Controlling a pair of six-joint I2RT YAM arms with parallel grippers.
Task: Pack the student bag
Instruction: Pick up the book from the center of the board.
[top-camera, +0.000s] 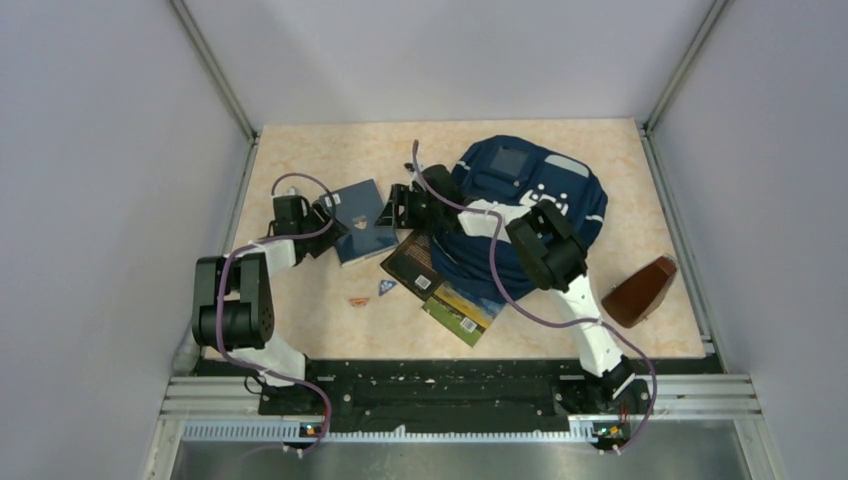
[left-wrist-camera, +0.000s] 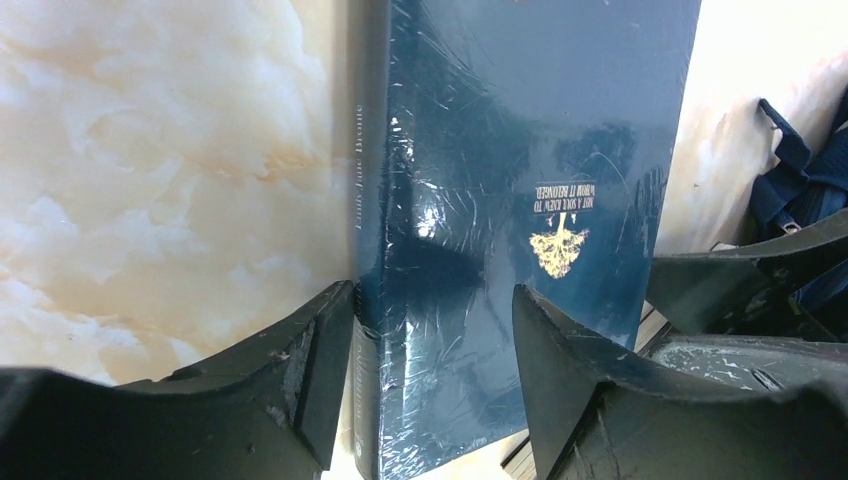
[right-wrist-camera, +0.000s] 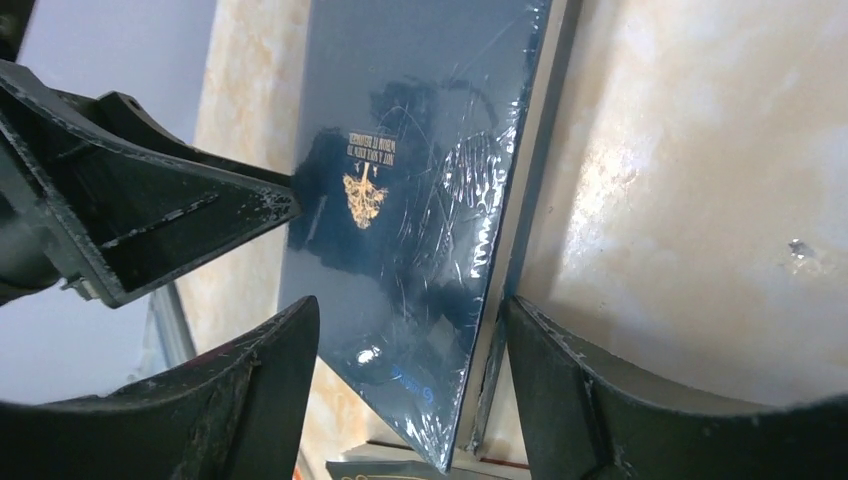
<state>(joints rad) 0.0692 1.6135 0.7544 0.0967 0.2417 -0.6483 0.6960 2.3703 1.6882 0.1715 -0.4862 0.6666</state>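
The bag (top-camera: 510, 170) lay face up, far and right of centre on the table (top-camera: 300, 160), its long axis slanting from near-left to far-right; where its mouth pointed could not be told. Just left lay the book (top-camera: 360, 215), not yet packed. The left gripper (left-wrist-camera: 432, 295) and right gripper (right-wrist-camera: 412, 305) flanked the book, jaws spread, clenching nothing. Next, one probably needed to close on it and carry it bagward
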